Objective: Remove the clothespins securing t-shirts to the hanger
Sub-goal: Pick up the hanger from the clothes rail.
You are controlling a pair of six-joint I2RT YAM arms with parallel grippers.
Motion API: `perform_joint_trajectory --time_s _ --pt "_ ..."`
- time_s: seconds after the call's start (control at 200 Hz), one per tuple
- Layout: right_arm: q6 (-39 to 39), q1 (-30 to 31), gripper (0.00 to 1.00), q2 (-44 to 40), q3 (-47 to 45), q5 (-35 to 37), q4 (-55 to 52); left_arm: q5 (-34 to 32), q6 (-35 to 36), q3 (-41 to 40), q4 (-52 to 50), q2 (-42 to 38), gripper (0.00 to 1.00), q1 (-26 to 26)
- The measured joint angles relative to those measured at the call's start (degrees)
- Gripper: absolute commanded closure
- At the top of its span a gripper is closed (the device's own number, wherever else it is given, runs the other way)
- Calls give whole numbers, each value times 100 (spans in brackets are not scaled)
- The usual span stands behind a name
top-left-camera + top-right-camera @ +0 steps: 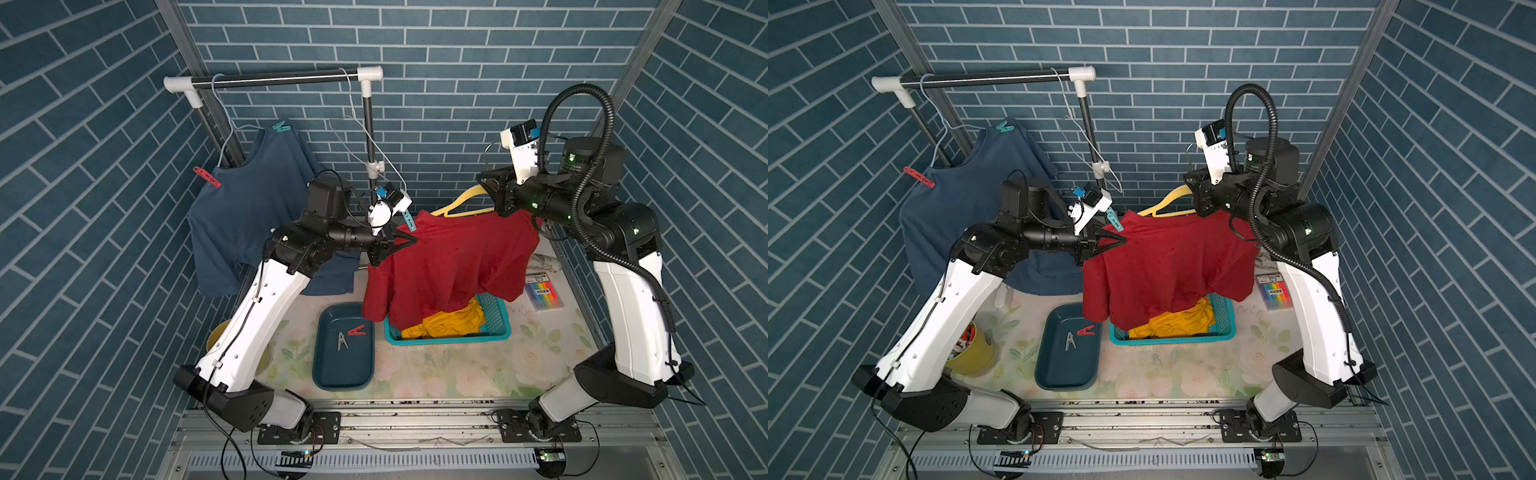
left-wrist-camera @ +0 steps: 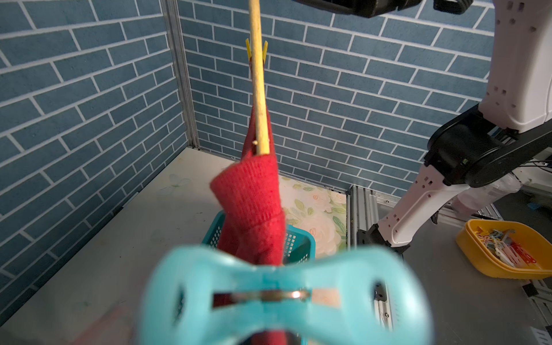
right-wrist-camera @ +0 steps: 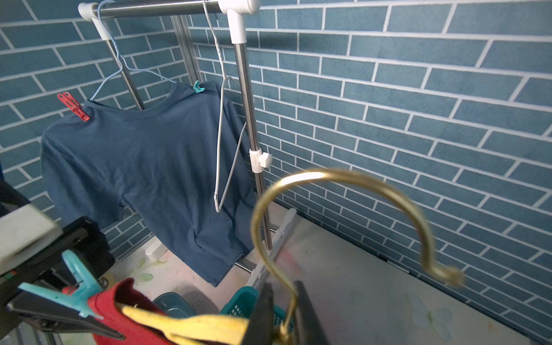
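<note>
The dark red t-shirt [image 1: 457,257] hangs on a yellow hanger [image 1: 457,204] held in the air between both arms. My left gripper [image 1: 401,242] is shut on its shoulder, just below a teal clothespin [image 1: 409,220] clipped there. That clothespin fills the left wrist view [image 2: 283,295]. A yellow clothespin [image 2: 257,49] grips the far shoulder. My right gripper [image 3: 283,319] is shut on the hanger's gold hook [image 3: 343,191]. The slate blue t-shirt [image 1: 249,208] hangs on the rail with a red clothespin [image 1: 207,176] and a teal clothespin [image 1: 280,126]. The orange-yellow t-shirt [image 1: 449,322] lies in a teal basket [image 1: 449,340].
A dark teal tray [image 1: 345,374] holds a red clothespin [image 1: 356,331] and a grey clothespin [image 1: 342,341]. An empty white wire hanger [image 1: 361,141] hangs on the rail [image 1: 274,79]. A yellow tub [image 1: 976,353] stands by the left arm. A marker pack [image 1: 542,293] lies at the right.
</note>
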Motion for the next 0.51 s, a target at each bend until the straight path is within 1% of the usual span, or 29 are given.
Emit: perform_joint_trajectory --time_s 0.17,0.42,0.455,0.505 --pt "59 0 100 -24 -114 -76 57 -188 26 -295 133 -166 99 -33" --pt "107 7 100 -284 -866 -160 621 -476 52 -466 107 -332 94 -48" --pt "103 7 100 -315 -907 -157 662 -485 63 -466 107 -332 92 -48" --pt "83 20 100 -330 -907 -140 686 -490 79 -457 114 -326 86 -50"
